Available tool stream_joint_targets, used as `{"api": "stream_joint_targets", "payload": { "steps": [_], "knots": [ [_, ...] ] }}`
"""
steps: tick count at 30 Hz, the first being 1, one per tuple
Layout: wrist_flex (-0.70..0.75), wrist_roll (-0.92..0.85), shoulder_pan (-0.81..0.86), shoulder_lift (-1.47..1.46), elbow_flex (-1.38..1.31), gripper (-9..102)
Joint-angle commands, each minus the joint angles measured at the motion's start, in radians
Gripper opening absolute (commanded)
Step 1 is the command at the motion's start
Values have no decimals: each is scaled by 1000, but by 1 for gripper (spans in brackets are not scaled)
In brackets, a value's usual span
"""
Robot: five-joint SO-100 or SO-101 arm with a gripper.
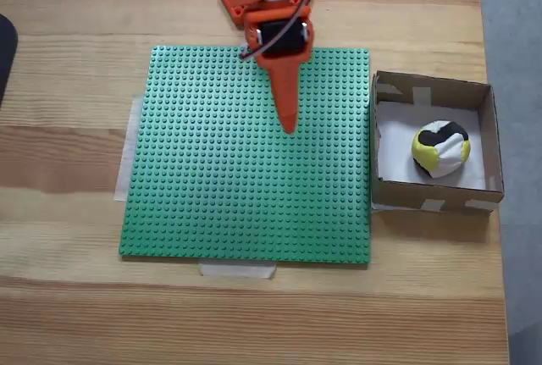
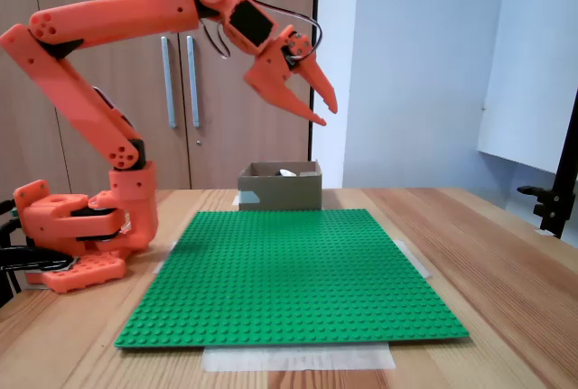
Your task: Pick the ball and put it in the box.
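The ball (image 1: 440, 148), patched yellow, white and black, lies inside the box (image 1: 432, 84) on its white floor, right of the green plate in a fixed view. From the side, the box (image 2: 282, 192) stands at the far end of the plate and a sliver of the ball (image 2: 287, 172) peeks over its rim. My orange gripper (image 1: 290, 124) hangs high over the plate's back half, well left of the box. Seen from the side, the gripper (image 2: 328, 116) points down and to the right, open, with nothing between its fingers.
A large green studded baseplate (image 1: 246, 179) is taped to the wooden table (image 1: 68, 314). The arm's base (image 2: 77, 245) sits at the table's left in a fixed view. A dark object (image 1: 4, 43) pokes in at the left edge, and a black stand (image 2: 553, 199) is at far right.
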Motion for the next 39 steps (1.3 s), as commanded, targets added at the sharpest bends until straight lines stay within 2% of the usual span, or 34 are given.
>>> {"api": "stream_joint_targets", "payload": {
  "steps": [1, 18, 25, 33, 39],
  "knots": [
    [-23, 20, 57, 77, 25, 11],
    [-138, -14, 164, 367, 410, 8],
    [-252, -25, 176, 569, 680, 8],
    [-298, -35, 236, 755, 920, 6],
    [-276, -40, 230, 885, 1055, 5]
  ]
}}
